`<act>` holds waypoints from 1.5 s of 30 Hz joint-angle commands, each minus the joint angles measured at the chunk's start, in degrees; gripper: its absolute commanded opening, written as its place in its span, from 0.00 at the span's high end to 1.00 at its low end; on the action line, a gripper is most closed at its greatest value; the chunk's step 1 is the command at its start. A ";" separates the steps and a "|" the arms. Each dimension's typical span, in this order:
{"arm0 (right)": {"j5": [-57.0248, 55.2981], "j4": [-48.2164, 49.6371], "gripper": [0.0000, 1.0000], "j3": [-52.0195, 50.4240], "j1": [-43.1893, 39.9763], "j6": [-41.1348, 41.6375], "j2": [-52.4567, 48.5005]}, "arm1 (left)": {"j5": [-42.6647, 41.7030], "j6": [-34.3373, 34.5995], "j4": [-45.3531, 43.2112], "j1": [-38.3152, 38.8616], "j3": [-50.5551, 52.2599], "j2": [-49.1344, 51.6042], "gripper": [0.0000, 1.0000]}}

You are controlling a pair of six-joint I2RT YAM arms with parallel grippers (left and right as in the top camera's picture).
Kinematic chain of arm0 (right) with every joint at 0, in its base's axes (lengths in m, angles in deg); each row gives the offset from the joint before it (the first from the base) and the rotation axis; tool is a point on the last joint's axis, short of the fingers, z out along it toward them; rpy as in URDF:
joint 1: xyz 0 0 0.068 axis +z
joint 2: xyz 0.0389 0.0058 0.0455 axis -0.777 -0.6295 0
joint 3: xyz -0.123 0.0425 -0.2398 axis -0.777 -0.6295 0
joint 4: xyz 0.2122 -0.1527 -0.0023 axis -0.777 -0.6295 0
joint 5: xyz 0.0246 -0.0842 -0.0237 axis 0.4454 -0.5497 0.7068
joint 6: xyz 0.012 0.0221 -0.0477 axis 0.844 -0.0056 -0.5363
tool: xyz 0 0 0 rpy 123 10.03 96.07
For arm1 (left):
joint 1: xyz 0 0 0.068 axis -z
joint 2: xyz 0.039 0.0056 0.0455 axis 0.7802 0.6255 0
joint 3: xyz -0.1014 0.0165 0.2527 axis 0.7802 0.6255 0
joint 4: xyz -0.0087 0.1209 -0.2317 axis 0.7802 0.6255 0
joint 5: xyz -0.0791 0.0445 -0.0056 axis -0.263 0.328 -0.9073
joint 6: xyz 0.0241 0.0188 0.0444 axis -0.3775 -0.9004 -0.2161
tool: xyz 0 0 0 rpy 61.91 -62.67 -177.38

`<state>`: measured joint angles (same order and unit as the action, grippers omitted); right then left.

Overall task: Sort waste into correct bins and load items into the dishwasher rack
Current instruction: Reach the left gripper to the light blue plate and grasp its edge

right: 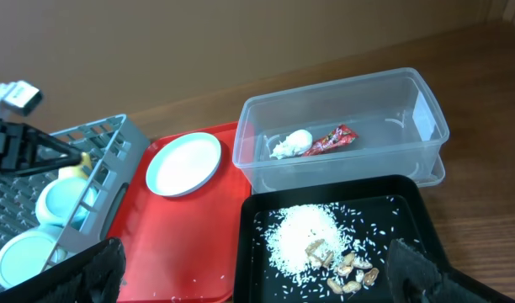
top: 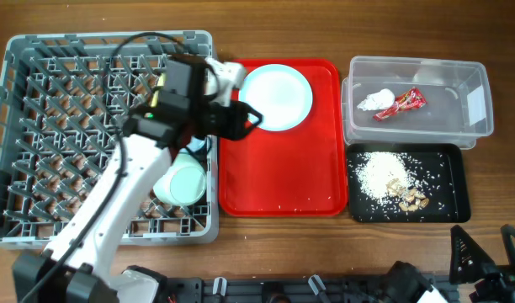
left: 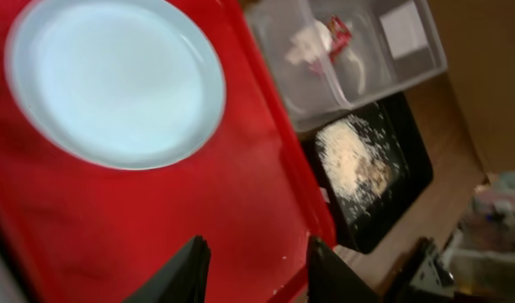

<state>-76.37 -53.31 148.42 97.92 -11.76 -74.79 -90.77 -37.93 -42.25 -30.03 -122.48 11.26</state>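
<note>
The pale blue plate (top: 277, 97) lies at the back of the red tray (top: 283, 177). My left gripper (top: 252, 119) is open and empty at the plate's left edge; in the left wrist view (left: 256, 269) its fingers hang over bare tray below the plate (left: 114, 80). The grey rack (top: 55, 101) holds a mint green bowl (top: 183, 183), and a pale blue bowl (right: 64, 198) shows beside it. The clear tub (top: 472, 126) holds the napkin (top: 377, 101) and red wrapper (top: 402, 103). The black tray (top: 449, 172) holds rice (top: 382, 172) and brown scraps (top: 411, 199). My right gripper (right: 257, 278) is open and empty. Spoon and fork are out of view.
The left arm reaches across the rack's right half. A few rice grains lie on the red tray's front part (top: 278, 206). Bare wooden table (top: 266, 34) runs behind and in front of the trays. The right gripper (top: 491, 251) sits at the front right corner.
</note>
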 commanded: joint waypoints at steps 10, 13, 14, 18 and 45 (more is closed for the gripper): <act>-0.72 -0.04 0.00 0.02 -0.02 0.42 0.70 | 1.77 4.07 -13.66 8.33 -0.15 9.70 0.96; -0.72 -0.07 0.00 0.02 -0.02 0.42 0.70 | 1.73 4.07 -16.17 10.23 -0.15 10.84 0.88; -0.72 -0.04 0.01 0.02 -0.02 0.42 0.70 | 1.73 4.07 -16.72 10.75 -0.15 11.04 0.71; -0.72 -0.07 0.01 0.02 -0.02 0.39 0.70 | 0.39 4.09 -18.56 12.09 -0.15 11.10 0.19; -0.72 -0.07 0.00 0.02 -0.02 0.42 0.70 | 25.92 4.26 -18.10 12.35 0.02 16.09 0.67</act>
<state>-76.37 -53.31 148.42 97.92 -11.76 -74.79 -65.07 -33.47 -60.65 -18.00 -122.48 23.96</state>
